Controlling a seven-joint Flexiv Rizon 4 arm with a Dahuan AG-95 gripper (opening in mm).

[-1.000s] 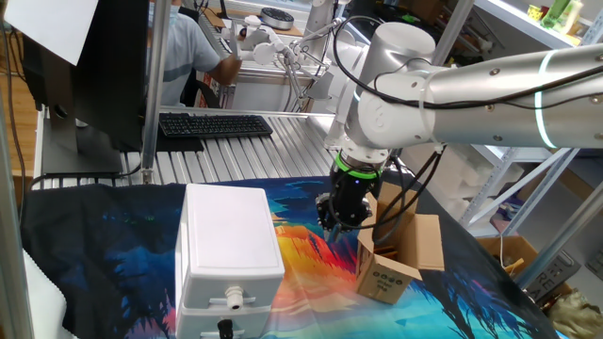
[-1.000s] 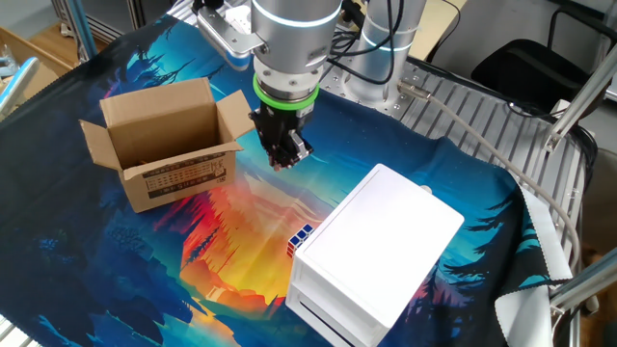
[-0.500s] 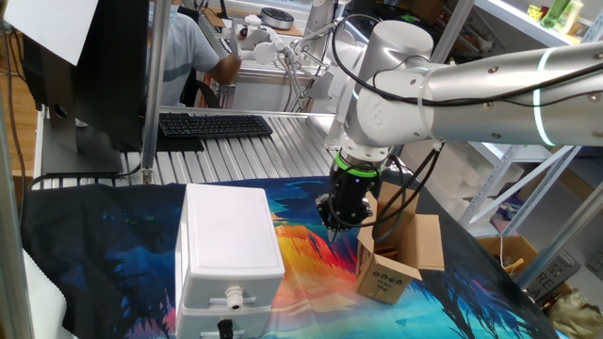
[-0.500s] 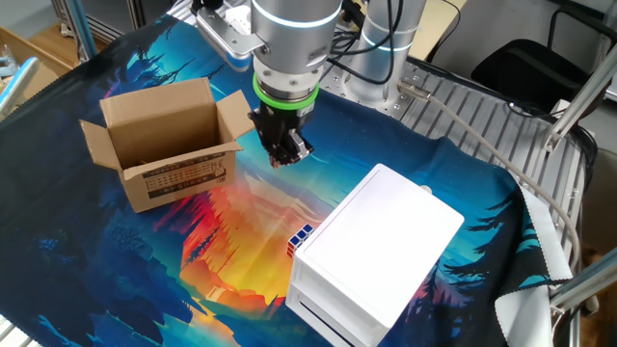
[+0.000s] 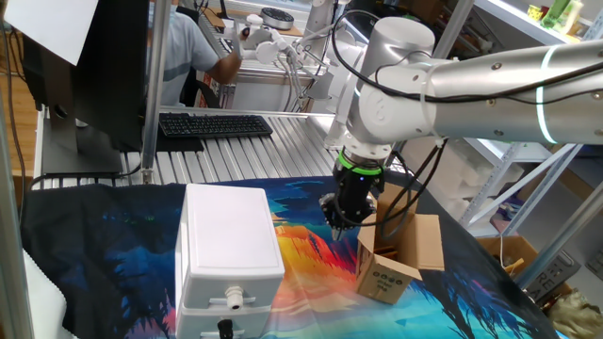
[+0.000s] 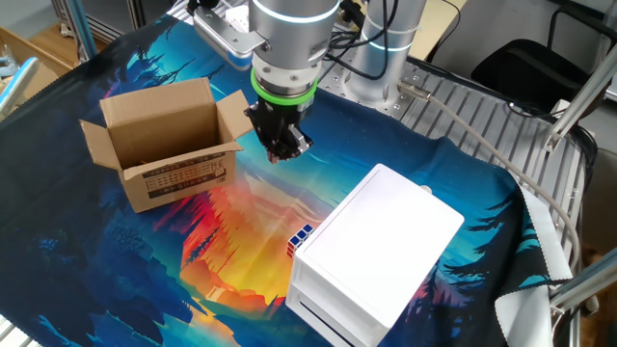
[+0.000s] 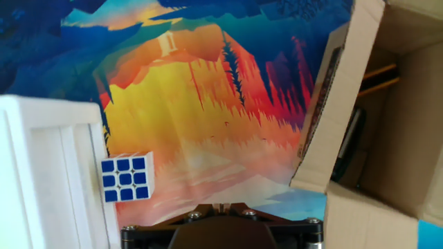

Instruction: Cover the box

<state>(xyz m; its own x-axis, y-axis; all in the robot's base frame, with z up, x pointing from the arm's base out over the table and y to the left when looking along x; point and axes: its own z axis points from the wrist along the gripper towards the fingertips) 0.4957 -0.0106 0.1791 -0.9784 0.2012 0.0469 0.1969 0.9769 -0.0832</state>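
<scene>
The box (image 6: 164,145) is a small brown cardboard carton with its top flaps standing open and black print on one side. It also shows in both fixed views (image 5: 396,256) and at the right of the hand view (image 7: 377,117). My gripper (image 6: 280,150) hangs well above the cloth, beside the box's right flap and apart from it. Its fingers are pressed together and hold nothing. It also shows in both fixed views (image 5: 341,224) and in the hand view (image 7: 221,205).
A large white plastic case (image 6: 376,253) stands on the colourful cloth (image 6: 231,251) to the gripper's left. A small blue-faced puzzle cube (image 6: 300,237) leans against it, and it also shows in the hand view (image 7: 126,177). A keyboard (image 5: 215,124) and a person are beyond the cloth.
My gripper has shifted slightly toward the box's flap. The box and the white case have not moved.
</scene>
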